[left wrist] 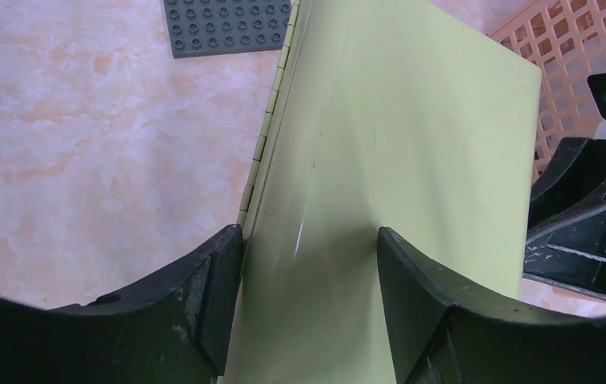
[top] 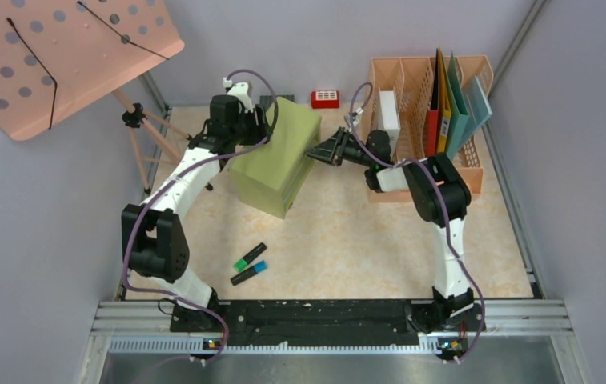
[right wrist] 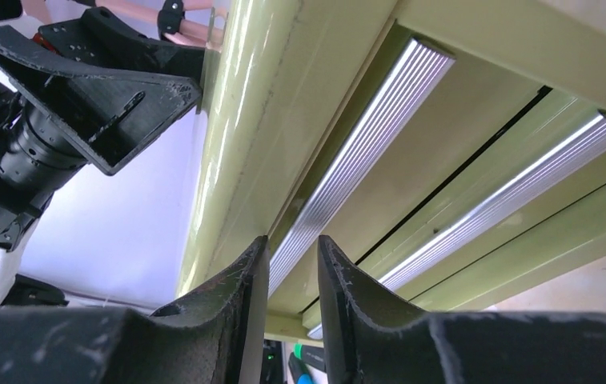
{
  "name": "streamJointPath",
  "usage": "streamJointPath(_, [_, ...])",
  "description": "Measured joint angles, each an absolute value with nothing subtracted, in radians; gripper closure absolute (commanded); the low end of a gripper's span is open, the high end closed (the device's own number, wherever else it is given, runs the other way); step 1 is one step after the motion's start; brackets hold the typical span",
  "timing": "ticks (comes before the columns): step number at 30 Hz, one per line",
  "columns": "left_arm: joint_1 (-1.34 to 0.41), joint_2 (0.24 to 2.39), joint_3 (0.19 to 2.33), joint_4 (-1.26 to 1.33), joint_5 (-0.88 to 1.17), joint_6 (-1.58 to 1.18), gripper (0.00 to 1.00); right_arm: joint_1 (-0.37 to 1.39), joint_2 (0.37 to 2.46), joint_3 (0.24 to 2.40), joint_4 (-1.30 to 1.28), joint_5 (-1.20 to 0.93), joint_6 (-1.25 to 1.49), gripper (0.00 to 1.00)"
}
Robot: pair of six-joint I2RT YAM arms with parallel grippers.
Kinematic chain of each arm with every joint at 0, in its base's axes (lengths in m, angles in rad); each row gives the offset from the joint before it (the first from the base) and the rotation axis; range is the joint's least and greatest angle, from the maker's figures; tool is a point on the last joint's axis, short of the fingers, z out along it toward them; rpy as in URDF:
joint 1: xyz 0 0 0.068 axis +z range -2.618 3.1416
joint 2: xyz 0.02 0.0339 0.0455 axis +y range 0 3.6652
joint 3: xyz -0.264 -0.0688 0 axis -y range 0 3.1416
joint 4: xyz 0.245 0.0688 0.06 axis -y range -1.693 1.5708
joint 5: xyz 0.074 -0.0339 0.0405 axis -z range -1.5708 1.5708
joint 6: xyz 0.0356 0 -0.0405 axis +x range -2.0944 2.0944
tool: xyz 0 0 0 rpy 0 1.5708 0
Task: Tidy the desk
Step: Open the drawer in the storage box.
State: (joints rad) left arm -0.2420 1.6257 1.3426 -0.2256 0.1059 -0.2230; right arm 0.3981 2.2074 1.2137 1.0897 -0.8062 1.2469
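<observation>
1. My right gripper and my left gripper meet from opposite sides at the green drawer cabinet; it stands askew at the back middle of the desk.
2. The desk is a flat beige tabletop with a marbled pattern, wider than deep; it fills the floor between grey walls.
3. Edges: the black-and-metal front rail runs along the near side by my arm bases; a peach mesh file organizer sits in the back right corner, holding upright folders and a white box; a peach perforated board on a tripod overhangs the back left corner; a red brick lies at the back wall; a grey studded baseplate lies flat just beside the cabinet.
4. Open room: the widest bare stretch is the front and right of centre; a green highlighter and a blue highlighter lie side by side at front left, well apart from the cabinet.
5. My left jaws stand wide; one finger sits beside the cabinet's hinged edge, the other over its smooth panel; I cannot tell whether they touch it.
6. My right fingers bracket the ribbed aluminium drawer handle with a narrow gap; I cannot tell whether they pinch it.
</observation>
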Motion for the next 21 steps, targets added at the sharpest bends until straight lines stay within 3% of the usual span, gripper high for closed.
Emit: streamJointPath(21, [-0.242, 1.626, 1.345, -0.229, 0.106, -0.223, 1.0, 0.408, 2.267, 1.26, 1.074, -0.815, 1.276, 0.76])
